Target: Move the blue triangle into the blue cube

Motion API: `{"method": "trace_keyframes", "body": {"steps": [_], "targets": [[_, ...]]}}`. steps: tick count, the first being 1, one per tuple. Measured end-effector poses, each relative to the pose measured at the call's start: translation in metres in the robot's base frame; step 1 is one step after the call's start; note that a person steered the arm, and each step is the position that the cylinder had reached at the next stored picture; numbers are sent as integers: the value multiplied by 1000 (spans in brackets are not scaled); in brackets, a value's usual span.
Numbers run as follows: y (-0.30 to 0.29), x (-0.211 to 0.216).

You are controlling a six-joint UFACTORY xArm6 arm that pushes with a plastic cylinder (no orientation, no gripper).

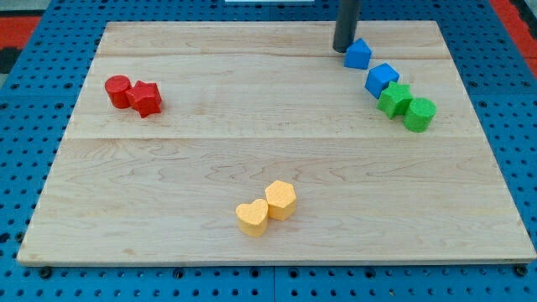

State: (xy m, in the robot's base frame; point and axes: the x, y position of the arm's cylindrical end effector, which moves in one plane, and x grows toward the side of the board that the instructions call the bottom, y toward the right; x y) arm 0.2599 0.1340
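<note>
Blue triangle [357,54] is met at its upper-left side by my tip [342,49], the lower end of the dark rod that comes down from the top edge of the frame in the upper right. No hand is fitted to this arm, so nothing is grasped or released; the rod can only push. Tip and triangle appear to be touching or just beside one another. A short gap of bare wood separates the triangle from the blue cube [382,80], which lies down and to the right of it. A good push would be kept on the line running from the tip through the triangle's middle toward the cube; an off-centre push would likely turn the triangle or let it slip past. A slow, short stroke is advised, since the green blocks [406,106] sit touching the cube on its far side and could be shoved along. Elsewhere on the surface [210,126], two red blocks [133,93] lie at the upper left and two yellow blocks [266,208] near the bottom centre, well apart from the work.
</note>
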Motion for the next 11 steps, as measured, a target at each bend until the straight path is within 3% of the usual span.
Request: {"method": "trace_keyframes", "body": {"steps": [2, 3, 4, 5, 6, 7, 9, 10, 11], "targets": [[47, -17], [-14, 7], [-20, 41], [-20, 8], [35, 3], [52, -3], [37, 24], [35, 11], [-22, -13]]}}
